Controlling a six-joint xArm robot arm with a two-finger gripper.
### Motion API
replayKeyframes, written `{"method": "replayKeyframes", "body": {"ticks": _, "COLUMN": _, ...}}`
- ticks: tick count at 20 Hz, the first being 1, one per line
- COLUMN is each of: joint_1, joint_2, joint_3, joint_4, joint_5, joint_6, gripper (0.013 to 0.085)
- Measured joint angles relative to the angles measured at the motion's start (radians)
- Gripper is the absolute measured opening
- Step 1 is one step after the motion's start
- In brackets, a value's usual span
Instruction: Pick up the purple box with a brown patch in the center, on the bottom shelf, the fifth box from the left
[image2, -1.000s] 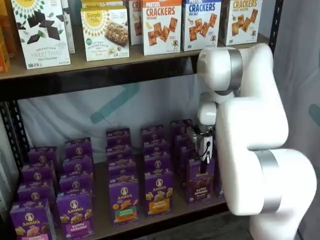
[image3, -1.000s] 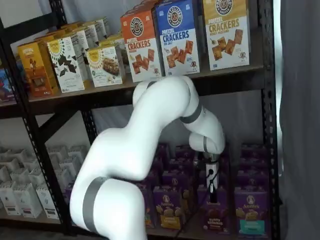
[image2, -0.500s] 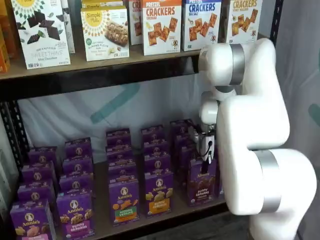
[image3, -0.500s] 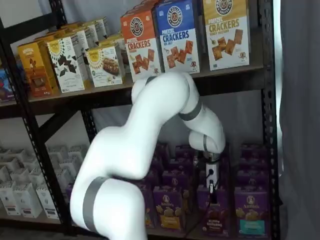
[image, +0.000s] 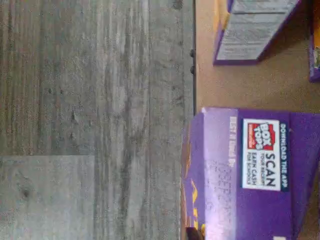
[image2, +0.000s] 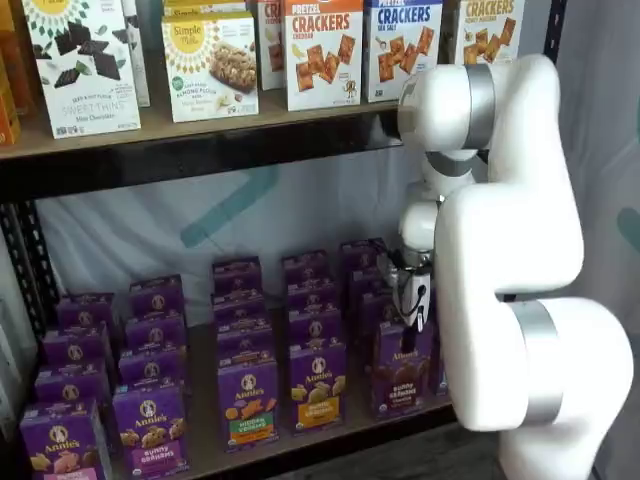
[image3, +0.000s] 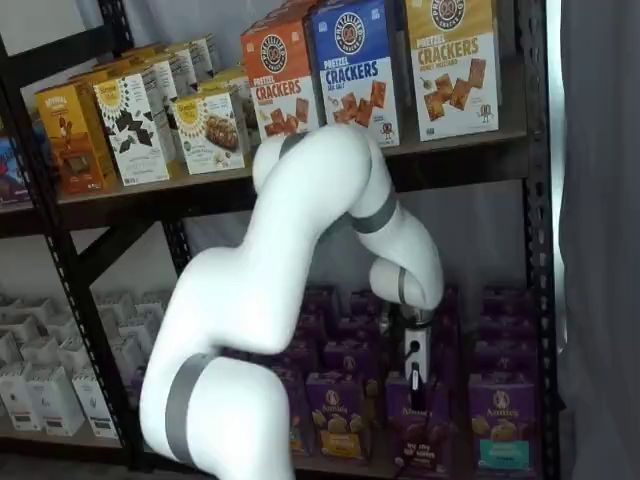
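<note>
The purple box (image2: 400, 372) with the brown strip stands upright at the front of the bottom shelf (image2: 362, 407). In both shelf views my gripper (image2: 413, 322) comes down onto its top edge and is shut on it. The same box (image3: 415, 425) hangs under the gripper (image3: 415, 387) among the other purple cartons. The wrist view looks down on the box's purple top flap (image: 250, 170) with its Box Tops label. That flap reaches slightly past the front edge of the tan shelf board (image: 235, 85). The fingers are hidden in the wrist view.
Rows of purple cartons flank it: an orange-strip one (image2: 318, 385), a green-strip one (image2: 248, 400) and a teal-strip one (image3: 500, 435). Cracker boxes (image2: 323, 50) stand on the shelf above. Grey plank floor (image: 90, 120) lies in front of the shelf. My bulky white arm (image2: 520, 300) stands at the right.
The held box has come forward toward the shelf's front edge with the gripper still closed on it. The arm's elbow joint has risen.
</note>
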Motion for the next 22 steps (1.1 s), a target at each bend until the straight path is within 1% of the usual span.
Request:
{"method": "replayKeyframes", "body": {"ticks": 5, "joint_1": 0.012, "joint_2": -0.068, "joint_3": 0.11, "joint_4": -0.007, "joint_5": -0.037, "joint_6": 0.015, "gripper": 0.025}}
{"method": "replayKeyframes", "body": {"ticks": 8, "joint_1": 0.02, "joint_2": -0.111, "joint_3": 0.17, "joint_4": -0.021, "joint_5": -0.024, "joint_6": 0.035, "gripper": 0.025}}
{"method": "replayKeyframes", "body": {"ticks": 11, "joint_1": 0.029, "joint_2": -0.153, "joint_3": 0.228, "joint_4": -0.026, "joint_5": -0.022, "joint_6": 0.046, "gripper": 0.025}}
{"method": "replayKeyframes", "body": {"ticks": 18, "joint_1": 0.045, "joint_2": -0.248, "joint_3": 0.367, "joint_4": 0.014, "joint_5": -0.059, "joint_6": 0.023, "gripper": 0.025}}
{"method": "replayKeyframes", "body": {"ticks": 22, "joint_1": 0.057, "joint_2": -0.288, "joint_3": 0.423, "joint_4": 0.008, "joint_5": -0.064, "joint_6": 0.039, "gripper": 0.025}}
